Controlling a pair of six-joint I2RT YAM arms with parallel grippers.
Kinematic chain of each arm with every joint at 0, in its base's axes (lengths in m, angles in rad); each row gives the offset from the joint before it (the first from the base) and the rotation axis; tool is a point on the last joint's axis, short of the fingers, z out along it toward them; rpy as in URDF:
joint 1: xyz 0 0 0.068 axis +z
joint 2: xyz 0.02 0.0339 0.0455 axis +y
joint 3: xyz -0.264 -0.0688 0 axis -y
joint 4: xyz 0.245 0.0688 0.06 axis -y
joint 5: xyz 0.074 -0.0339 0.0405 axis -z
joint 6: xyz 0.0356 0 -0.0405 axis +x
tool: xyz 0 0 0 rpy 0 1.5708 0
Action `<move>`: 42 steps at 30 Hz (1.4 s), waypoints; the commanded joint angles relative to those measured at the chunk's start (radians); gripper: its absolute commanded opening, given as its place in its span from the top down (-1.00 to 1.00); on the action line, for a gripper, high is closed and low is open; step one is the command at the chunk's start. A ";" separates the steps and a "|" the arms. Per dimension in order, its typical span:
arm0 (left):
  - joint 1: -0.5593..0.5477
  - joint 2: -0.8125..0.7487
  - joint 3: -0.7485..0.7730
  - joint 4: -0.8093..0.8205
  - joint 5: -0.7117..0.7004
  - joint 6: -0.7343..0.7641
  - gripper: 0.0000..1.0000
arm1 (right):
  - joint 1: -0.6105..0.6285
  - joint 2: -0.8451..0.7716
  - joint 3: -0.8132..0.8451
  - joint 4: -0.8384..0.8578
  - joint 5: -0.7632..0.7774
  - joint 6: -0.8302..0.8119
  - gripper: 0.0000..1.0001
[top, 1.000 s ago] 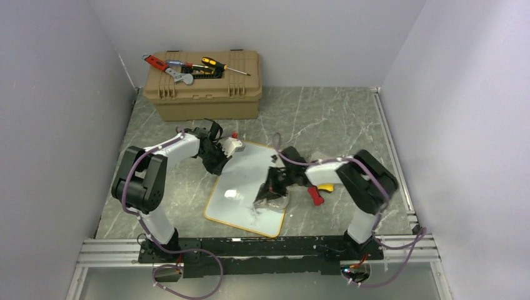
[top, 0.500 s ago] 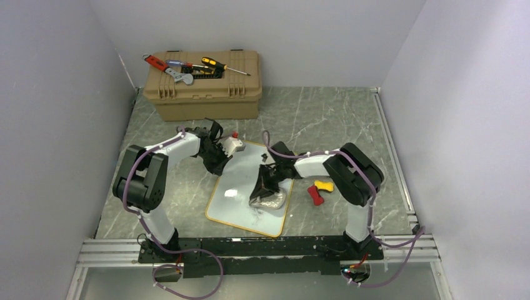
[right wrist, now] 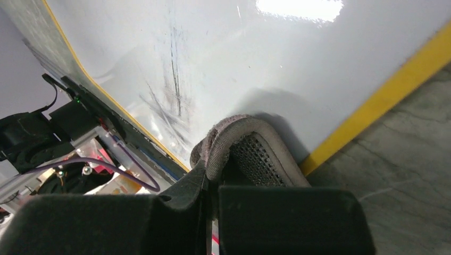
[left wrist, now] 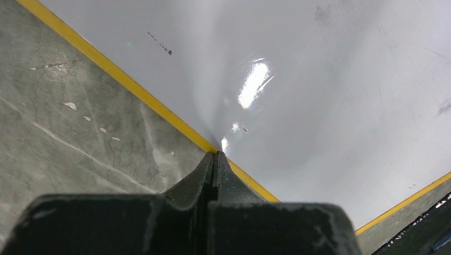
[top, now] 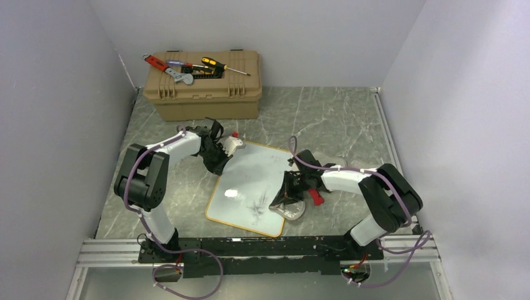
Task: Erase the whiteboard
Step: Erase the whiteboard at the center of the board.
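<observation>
**Cloth swept out to the right edge, smears left behind**

My right claw is clamped on the grey cloth. Half a second ago it had the cloth near the middle of the whiteboard. Now the cloth sits low on the board's right side, spilling over the yellow frame onto the desk, and my right arm has swung out towards the right of the overhead view. In the right wrist view the cloth is pinched between my closed tips, lying right at the frame.

That pass did not finish the job. Dark streaks show on the lower part of the board, just left of the cloth, and the right wrist view has them as thin black smears in the upper middle of the frame. A few small specks also sit near the edge in the upper left of the left wrist view.

My left claw is still fully shut, its tips meeting on the frame at the board's upper left. I cannot tell whether it pinches the frame or only presses on it. The board lies flat in the middle of the desk, about where it was a second ago.

I judge the erasing partly done. The next stroke should go back left across those streaks.
</observation>
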 commanded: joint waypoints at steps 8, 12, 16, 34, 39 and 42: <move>-0.015 0.121 -0.056 -0.039 -0.050 0.000 1.00 | 0.129 0.446 0.290 -0.020 0.178 -0.012 1.00; -0.016 0.116 -0.049 -0.055 -0.042 0.006 1.00 | 0.111 0.418 0.283 -0.062 0.227 -0.032 1.00; -0.014 0.107 -0.059 -0.050 -0.045 0.009 1.00 | 0.007 0.191 0.094 -0.126 0.247 -0.072 1.00; -0.014 0.120 -0.046 -0.065 -0.016 0.005 1.00 | 0.082 0.278 0.020 0.133 0.225 -0.006 1.00; -0.014 0.126 -0.053 -0.068 -0.013 0.011 1.00 | 0.137 0.398 0.082 0.259 0.223 0.032 1.00; -0.014 0.130 -0.056 -0.071 -0.015 0.012 1.00 | 0.164 0.455 0.165 0.284 0.221 0.037 1.00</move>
